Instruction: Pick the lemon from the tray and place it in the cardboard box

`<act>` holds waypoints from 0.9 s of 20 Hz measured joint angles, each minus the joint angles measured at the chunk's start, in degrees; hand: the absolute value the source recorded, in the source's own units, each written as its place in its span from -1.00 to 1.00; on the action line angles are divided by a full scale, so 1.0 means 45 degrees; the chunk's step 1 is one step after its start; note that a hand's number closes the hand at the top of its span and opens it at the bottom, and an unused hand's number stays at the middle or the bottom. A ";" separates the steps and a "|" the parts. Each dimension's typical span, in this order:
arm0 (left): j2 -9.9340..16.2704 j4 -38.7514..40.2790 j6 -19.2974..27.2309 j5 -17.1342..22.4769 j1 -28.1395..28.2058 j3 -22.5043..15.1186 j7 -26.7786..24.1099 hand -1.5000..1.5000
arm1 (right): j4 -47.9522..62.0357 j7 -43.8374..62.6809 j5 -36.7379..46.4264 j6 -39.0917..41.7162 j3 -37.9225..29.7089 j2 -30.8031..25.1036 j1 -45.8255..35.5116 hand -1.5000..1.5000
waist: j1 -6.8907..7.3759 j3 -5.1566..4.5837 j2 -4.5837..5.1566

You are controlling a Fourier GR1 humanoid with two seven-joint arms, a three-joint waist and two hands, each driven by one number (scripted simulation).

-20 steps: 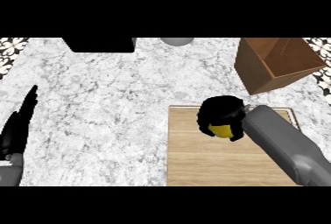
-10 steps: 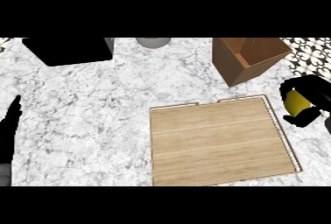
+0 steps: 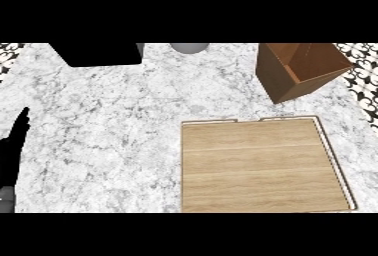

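The wooden tray (image 3: 258, 165) lies bare on the marble counter at the lower right. The brown cardboard box (image 3: 299, 70) stands open at the upper right, and its inside shows no lemon from here. No lemon is visible anywhere. My left hand (image 3: 13, 150) rests at the left edge with its fingers straight and pointing up. My right hand and forearm are out of the picture.
A black block (image 3: 96, 52) sits at the top left of the counter (image 3: 111, 125). A grey round object (image 3: 189, 47) pokes in at the top middle. Patterned flooring shows past the counter's right edge (image 3: 365, 80).
My right hand, curled round the lemon, went from above the tray out past the right edge and is now gone from view. The view itself has shifted.
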 measured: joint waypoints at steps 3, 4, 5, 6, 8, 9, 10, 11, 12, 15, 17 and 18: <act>-0.0226 -0.0113 0.0070 -0.0188 -0.0146 -0.0171 0.0076 0.00 | -0.1781 0.0746 -0.0378 0.0248 -0.0306 -0.0188 0.0662 1.00 | 0.0244 -0.0003 0.0033; -0.0201 -0.0105 0.0019 -0.0216 -0.0316 -0.0175 0.0254 0.00 | -0.2326 0.0955 -0.0567 0.0446 -0.0380 -0.0145 0.0839 1.00 | 0.0295 -0.0003 0.0043; -0.0119 -0.0104 -0.0097 -0.0225 -0.0436 -0.0162 0.0341 0.00 | -0.2715 0.1203 -0.0690 0.0673 -0.0429 -0.0107 0.0815 1.00 | 0.0374 0.0001 0.0060; -0.0145 0.0083 -0.0142 -0.0230 -0.0527 -0.0135 0.0187 0.00 | -0.3024 0.1384 -0.0842 0.0911 -0.0537 -0.0099 0.0776 1.00 | 0.0442 0.0002 0.0079; -0.0193 0.0027 -0.0217 -0.0325 -0.0625 -0.0223 0.0237 0.00 | -0.3474 0.1940 -0.1001 0.1217 -0.0603 0.0169 0.0481 1.00 | 0.0583 0.0005 0.0107; -0.0271 0.0007 -0.0212 -0.0360 -0.0626 -0.0273 0.0245 0.00 | -0.3654 0.2365 -0.1044 0.1394 -0.0578 0.0335 0.0175 1.00 | 0.0653 0.0006 0.0117; -0.0169 0.0027 -0.0355 -0.0285 -0.0672 -0.0166 0.0196 0.00 | -0.3774 0.2585 -0.1184 0.1627 -0.0688 0.0377 -0.0031 1.00 | 0.0699 0.0006 0.0129; -0.0148 0.0082 -0.0430 -0.0276 -0.0771 -0.0131 0.0188 0.00 | -0.3658 0.2727 -0.1244 0.1688 -0.0777 0.0543 -0.0312 1.00 | 0.0749 0.0006 0.0142; -0.0203 0.0208 -0.0426 -0.0312 -0.0870 -0.0142 0.0082 0.00 | -0.3556 0.3030 -0.1276 0.1872 -0.0794 0.0667 -0.0752 1.00 | 0.0800 0.0010 0.0159; -0.0374 0.0142 -0.0385 -0.0500 -0.1014 -0.0253 0.0235 0.00 | -0.2778 0.3376 -0.1153 0.1962 -0.0883 0.1177 -0.1915 1.00 | 0.0932 0.0015 0.0195; -0.0484 0.0125 -0.0381 -0.0601 -0.1218 -0.0338 0.0354 0.00 | -0.2140 0.3631 -0.1196 0.2221 -0.0992 0.1439 -0.2776 1.00 | 0.0997 0.0016 0.0213; -0.0477 0.0142 -0.0445 -0.0576 -0.1275 -0.0301 0.0368 0.00 | -0.1767 0.3690 -0.1144 0.2205 -0.0987 0.1686 -0.3103 1.00 | 0.1021 0.0013 0.0219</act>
